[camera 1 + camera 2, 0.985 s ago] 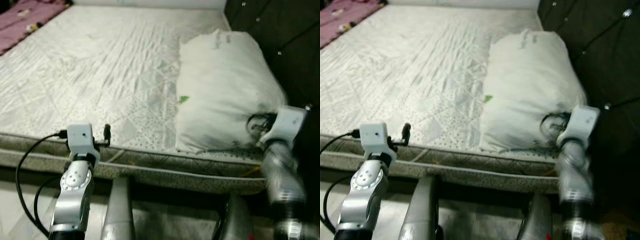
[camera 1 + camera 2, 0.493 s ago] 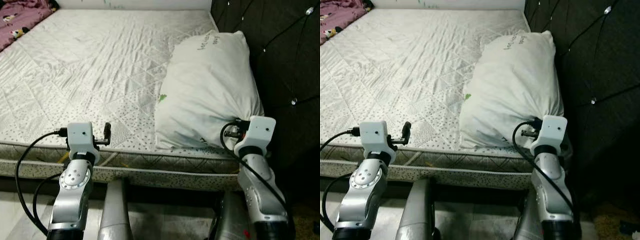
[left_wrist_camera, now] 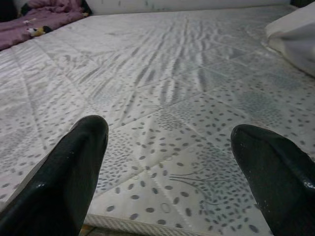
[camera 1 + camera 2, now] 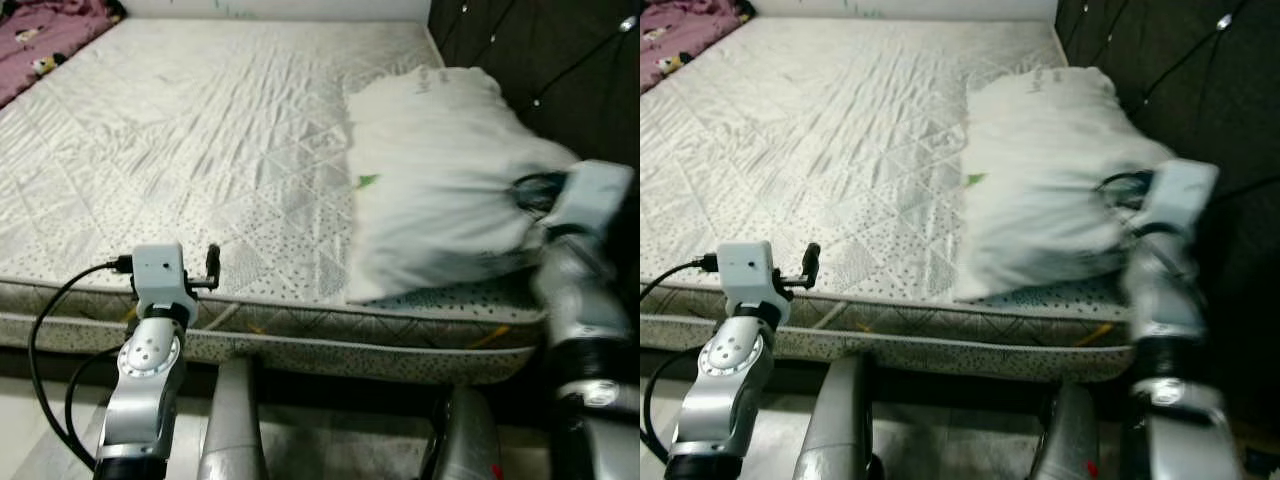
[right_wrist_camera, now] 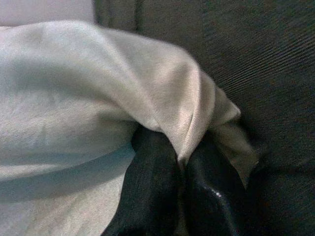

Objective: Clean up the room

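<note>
right gripper (image 5: 182,162) clamped on a pinched corner of the white fabric pillow (image 4: 440,190), which lies on the quilted white mattress (image 4: 200,150) against the dark tufted headboard (image 4: 540,50) beside it; left gripper (image 3: 170,162) spread apart over mattress edge.

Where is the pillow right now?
The pillow lies on the mattress's right side against the dark headboard, its corner pinched by the right gripper.
</note>
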Available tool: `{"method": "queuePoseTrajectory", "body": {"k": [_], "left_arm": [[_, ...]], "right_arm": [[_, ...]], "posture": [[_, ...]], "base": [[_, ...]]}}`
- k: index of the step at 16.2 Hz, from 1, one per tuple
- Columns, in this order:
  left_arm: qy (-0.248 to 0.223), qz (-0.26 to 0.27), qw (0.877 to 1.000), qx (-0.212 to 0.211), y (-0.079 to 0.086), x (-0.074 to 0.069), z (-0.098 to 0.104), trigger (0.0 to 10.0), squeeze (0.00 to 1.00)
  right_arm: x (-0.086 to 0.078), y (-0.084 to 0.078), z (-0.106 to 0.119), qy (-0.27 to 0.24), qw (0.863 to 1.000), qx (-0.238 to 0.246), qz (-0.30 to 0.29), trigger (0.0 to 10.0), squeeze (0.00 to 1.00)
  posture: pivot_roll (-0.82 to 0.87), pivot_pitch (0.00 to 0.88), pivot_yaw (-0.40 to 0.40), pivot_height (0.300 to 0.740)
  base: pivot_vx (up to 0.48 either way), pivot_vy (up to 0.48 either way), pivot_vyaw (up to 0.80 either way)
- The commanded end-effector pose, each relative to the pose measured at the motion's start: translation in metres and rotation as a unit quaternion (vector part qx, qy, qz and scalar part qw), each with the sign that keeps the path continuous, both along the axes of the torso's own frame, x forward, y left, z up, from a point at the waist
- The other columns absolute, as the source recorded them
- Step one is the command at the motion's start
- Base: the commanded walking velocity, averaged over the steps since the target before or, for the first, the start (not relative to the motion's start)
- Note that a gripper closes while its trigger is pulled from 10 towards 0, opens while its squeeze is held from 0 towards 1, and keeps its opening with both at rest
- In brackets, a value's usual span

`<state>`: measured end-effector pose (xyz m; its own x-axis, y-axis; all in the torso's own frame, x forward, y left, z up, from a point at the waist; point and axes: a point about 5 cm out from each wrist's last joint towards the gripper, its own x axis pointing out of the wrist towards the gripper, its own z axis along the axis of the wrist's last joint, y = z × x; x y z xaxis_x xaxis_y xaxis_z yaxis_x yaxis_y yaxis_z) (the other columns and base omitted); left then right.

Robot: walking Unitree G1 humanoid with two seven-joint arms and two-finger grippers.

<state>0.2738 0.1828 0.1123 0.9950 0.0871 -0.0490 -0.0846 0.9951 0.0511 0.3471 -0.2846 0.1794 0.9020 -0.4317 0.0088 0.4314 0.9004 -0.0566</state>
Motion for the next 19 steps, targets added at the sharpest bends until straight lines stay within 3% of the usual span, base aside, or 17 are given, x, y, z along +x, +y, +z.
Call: {"method": "queuePoseTrajectory", "body": {"k": [1,4,7,11,12,13,15,17,19], "left_arm": [[0.001,0.009,1.0,0.004,0.003,0.0,0.001,10.0,0.0],[0.002,0.009,1.0,0.004,0.004,-0.002,0.0,10.0,0.0],[0.003,0.007,1.0,0.007,0.005,-0.001,0.0,10.0,0.0],[0.007,0.004,1.0,0.011,0.006,-0.001,-0.001,10.0,0.0],[0.008,0.0,1.0,0.012,0.004,-0.001,-0.001,10.0,0.0],[0.007,-0.005,1.0,0.011,0.001,0.002,0.0,10.0,0.0],[0.006,-0.005,1.0,0.011,0.001,0.003,0.001,10.0,0.0],[0.006,-0.005,1.0,0.012,0.002,0.004,0.001,10.0,0.0],[0.005,0.0,1.0,0.013,0.004,0.004,0.001,10.0,0.0]], "right_arm": [[-0.001,-0.023,0.03,-0.056,0.997,-0.016,-0.04,0.0,0.0],[-0.009,-0.043,0.032,-0.058,0.995,-0.028,-0.077,0.0,0.0],[-0.033,-0.05,0.003,-0.022,0.993,-0.058,-0.104,0.0,0.0],[-0.075,-0.023,-0.047,0.032,0.993,-0.085,-0.079,0.0,0.0],[-0.087,-0.007,-0.063,0.05,0.993,-0.085,-0.064,0.0,0.0],[-0.099,0.02,-0.083,0.071,0.995,-0.067,-0.03,0.0,0.0],[-0.095,0.033,-0.086,0.072,0.996,-0.05,-0.013,0.0,0.0],[-0.069,0.034,-0.072,0.042,0.998,-0.041,0.002,0.0,0.0],[-0.029,0.023,-0.035,-0.002,0.998,-0.054,0.01,0.0,0.0]], "posture": [[0.08,0.0,0.02,0.497],[0.07,0.0,0.023,0.497],[0.07,0.0,0.028,0.497],[0.05,0.0,0.044,0.497],[0.04,0.0,0.049,0.497],[0.04,0.0,0.052,0.497],[0.04,0.0,0.056,0.497],[0.05,0.0,0.055,0.497],[0.06,0.0,0.045,0.497]], "base": [[0.0,0.0,0.0],[0.0,0.0,0.0],[0.0,0.0,0.0],[0.0,0.0,0.0],[0.0,0.0,0.0],[0.0,0.0,0.0],[0.0,0.0,0.0],[0.0,0.0,0.0],[0.0,0.0,0.0]]}}
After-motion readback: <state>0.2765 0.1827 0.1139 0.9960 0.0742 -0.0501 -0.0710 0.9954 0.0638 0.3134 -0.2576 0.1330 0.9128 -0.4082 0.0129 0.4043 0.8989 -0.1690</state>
